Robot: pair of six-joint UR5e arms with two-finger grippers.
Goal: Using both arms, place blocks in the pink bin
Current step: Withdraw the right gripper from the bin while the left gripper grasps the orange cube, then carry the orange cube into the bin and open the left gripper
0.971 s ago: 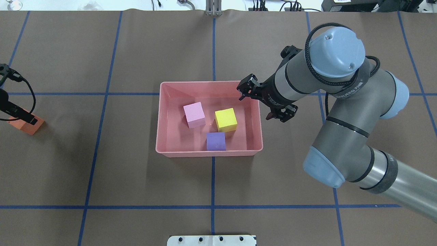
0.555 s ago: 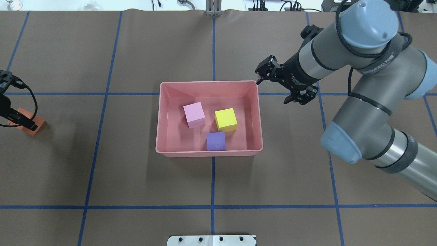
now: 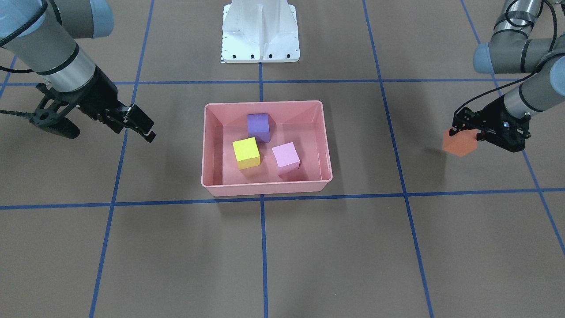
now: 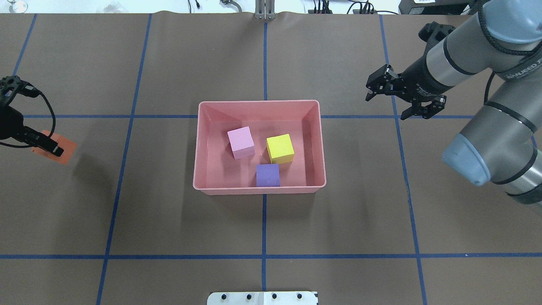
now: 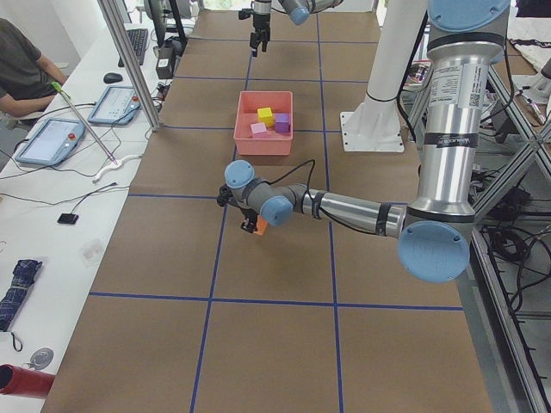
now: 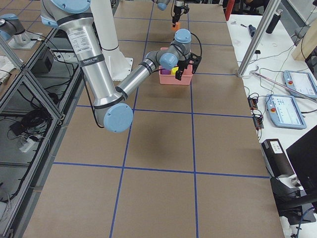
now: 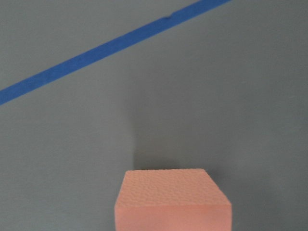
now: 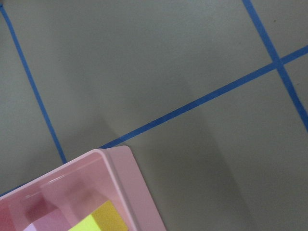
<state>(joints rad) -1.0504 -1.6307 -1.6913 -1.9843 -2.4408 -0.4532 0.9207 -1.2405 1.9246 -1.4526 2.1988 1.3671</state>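
We grip orange block [image 3: 460, 143] in left gripper [image 3: 464, 134], raised off table [image 3: 309, 247], bound for pink bin [image 3: 265, 187] | right gripper [image 4: 394, 100] empty, jaws wide, held aside, likely to clear our path

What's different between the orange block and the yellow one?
The orange block is gripped by the left end effector, far from the pink bin; the yellow block lies free inside it. The orange block hangs tilted, apparently off the table; the yellow block sits flat on the bin floor. Both are matte cubes of seemingly equal size.
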